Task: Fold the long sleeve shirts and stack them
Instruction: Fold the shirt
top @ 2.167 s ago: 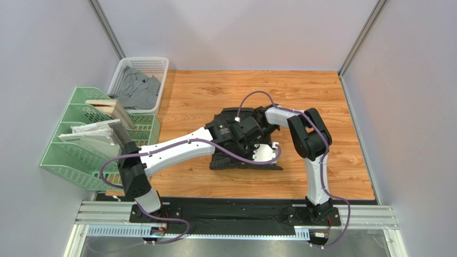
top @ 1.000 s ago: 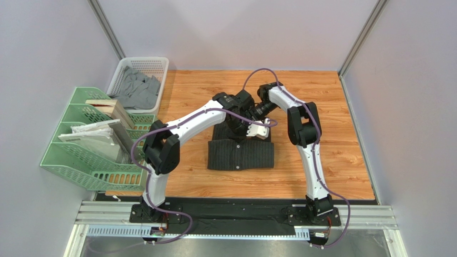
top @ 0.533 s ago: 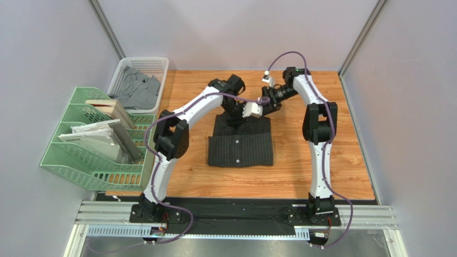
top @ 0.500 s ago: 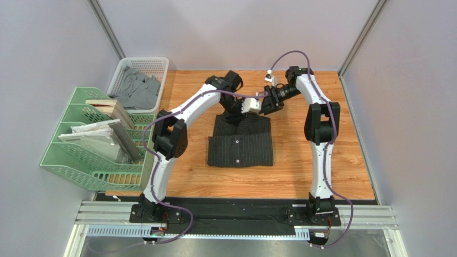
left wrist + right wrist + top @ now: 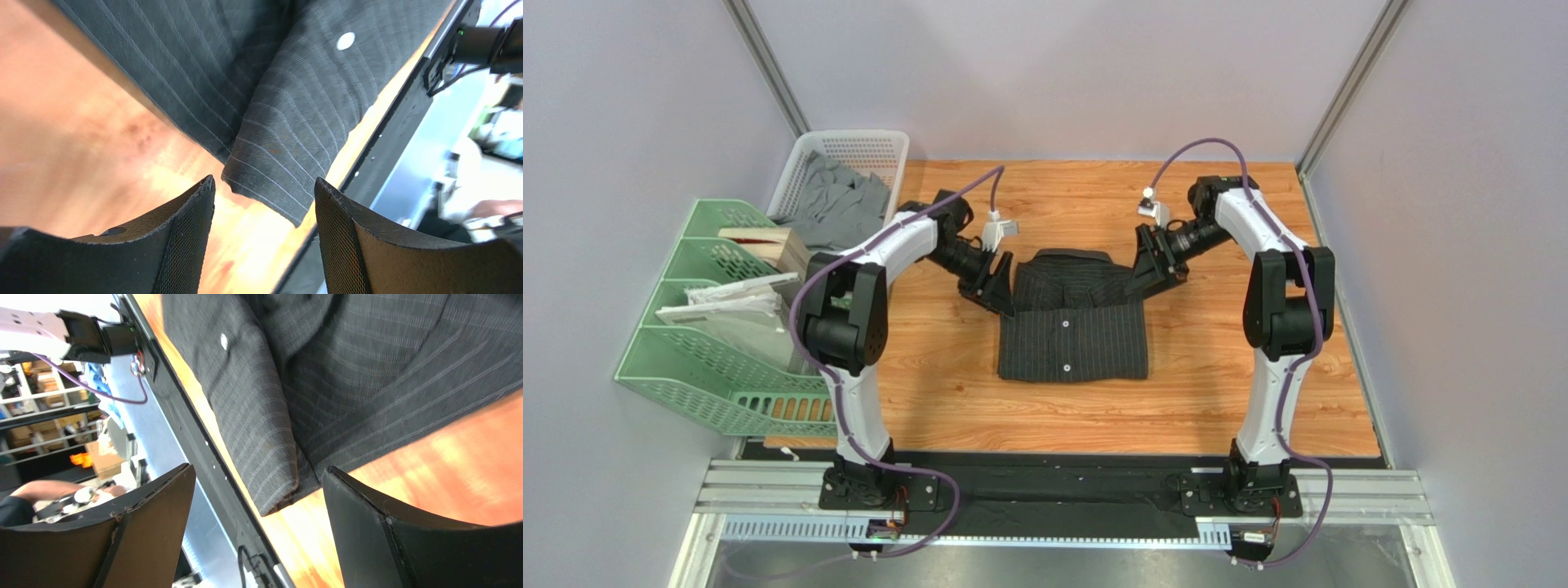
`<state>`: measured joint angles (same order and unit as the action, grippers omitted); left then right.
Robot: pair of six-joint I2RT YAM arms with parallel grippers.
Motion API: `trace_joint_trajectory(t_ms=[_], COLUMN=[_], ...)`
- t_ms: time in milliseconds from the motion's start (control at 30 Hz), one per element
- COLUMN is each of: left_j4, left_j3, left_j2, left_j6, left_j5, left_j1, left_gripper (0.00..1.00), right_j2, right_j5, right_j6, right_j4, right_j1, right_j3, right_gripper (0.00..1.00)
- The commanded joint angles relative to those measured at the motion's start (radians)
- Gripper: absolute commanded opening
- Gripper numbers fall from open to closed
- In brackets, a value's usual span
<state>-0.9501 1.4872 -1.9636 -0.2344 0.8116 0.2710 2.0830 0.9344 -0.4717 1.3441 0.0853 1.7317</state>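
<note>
Wooden tabletop fills the walled cell. The long sleeve shirt lies at its centre as a compact dark rectangle, collar toward 12 o'clock, with a buttoned panel doubled over the near half. That spot is midway between the two bases, probably so both arms reach it equally. At the shirt's 10 o'clock edge hangs the left gripper, and at its 2 o'clock edge the right gripper, a mirrored stance that would suit working both sides at once. Each pincer has its jaws well apart and grips nothing. Through the gaps the wrist views show only the cloth edge and bare wood, with no contact that I can make out. At the table's 11 o'clock corner a white basket holds grey garments, perhaps further work.
</note>
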Motion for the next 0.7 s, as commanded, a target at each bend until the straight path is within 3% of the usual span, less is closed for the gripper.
trace_joint_trajectory(t_ms=[0,133,333,367,433,533,633,667], left_j4=[0.158,0.211,0.249,0.254,0.254,0.251,0.226,0.199], left_j3=[-0.076,-0.14,-0.173,-0.177,-0.182,-0.185,-0.173,-0.151], left_j2=[0.077,0.08,0.097,0.103,0.112,0.13,0.152,0.158], left_j6=[0.176,0.202,0.193,0.188,0.188,0.196,0.196,0.182], left_j5=[0.018,-0.008,0.063,0.075,0.083,0.106,0.132,0.141], left_j1=[0.017,0.008,0.007,0.007,0.005,-0.003,-0.01,-0.012], left_gripper=[0.66,0.66,0.52,0.46,0.39,0.15,0.0,0.0], right_j2=[-0.054,-0.051,-0.052,-0.055,-0.063,-0.077,-0.093,-0.098], right_j5=[-0.028,-0.035,-0.022,-0.019,-0.019,-0.026,-0.02,-0.017], right_j6=[-0.028,-0.039,-0.064,-0.065,-0.058,-0.05,-0.047,-0.045], right_j4=[-0.055,-0.075,-0.085,-0.091,-0.1,-0.102,-0.082,-0.063], right_j1=[0.008,0.018,0.018,0.019,0.018,0.016,0.005,0.002], right_j3=[-0.072,-0.11,-0.155,-0.159,-0.17,-0.179,-0.178,-0.17], right_gripper=[0.82,0.8,0.54,0.43,0.31,0.04,0.0,0.0])
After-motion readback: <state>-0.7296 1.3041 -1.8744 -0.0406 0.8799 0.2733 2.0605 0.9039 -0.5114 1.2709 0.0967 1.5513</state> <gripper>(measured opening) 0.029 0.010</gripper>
